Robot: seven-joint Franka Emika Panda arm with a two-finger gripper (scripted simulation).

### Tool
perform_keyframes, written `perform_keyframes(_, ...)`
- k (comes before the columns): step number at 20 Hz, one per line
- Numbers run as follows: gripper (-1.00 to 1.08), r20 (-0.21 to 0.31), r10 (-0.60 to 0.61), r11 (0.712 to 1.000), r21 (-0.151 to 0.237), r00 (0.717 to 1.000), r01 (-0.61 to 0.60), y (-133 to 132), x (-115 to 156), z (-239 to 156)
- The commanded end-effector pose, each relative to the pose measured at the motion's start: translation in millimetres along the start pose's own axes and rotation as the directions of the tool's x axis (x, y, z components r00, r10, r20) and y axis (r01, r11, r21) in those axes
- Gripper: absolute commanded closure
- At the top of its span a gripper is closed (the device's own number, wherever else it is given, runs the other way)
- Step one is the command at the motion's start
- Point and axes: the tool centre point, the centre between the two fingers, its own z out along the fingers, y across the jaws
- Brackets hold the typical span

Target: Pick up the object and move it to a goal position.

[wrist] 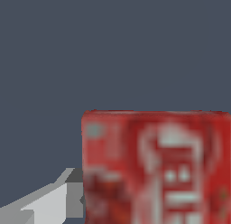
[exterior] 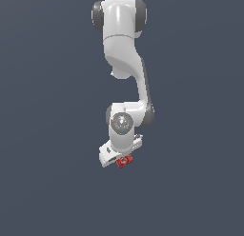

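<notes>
The object, a small flat red box with white label markings, sits at the tip of my white gripper, below the arm's wrist in the exterior view. In the wrist view the red box fills the lower part of the picture, very close to the camera. One grey finger lies against the box's side edge. The other finger is out of view. The gripper looks shut on the box.
The ground is a plain dark grey-blue surface all around, with no other objects or edges in view. The white arm hangs down from the top of the exterior view.
</notes>
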Motion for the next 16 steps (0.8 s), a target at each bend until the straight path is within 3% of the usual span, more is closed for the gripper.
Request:
perform_keyframes(1, 1.08, 0.0, 0.0, 1.0, 0.0, 1.0, 0.0, 0, 0, 0)
perform_keyframes(9, 1.08, 0.0, 0.0, 1.0, 0.0, 1.0, 0.0, -11, -2, -13)
perform_keyframes(16, 1.08, 0.0, 0.0, 1.0, 0.0, 1.0, 0.0, -35, -8, -44)
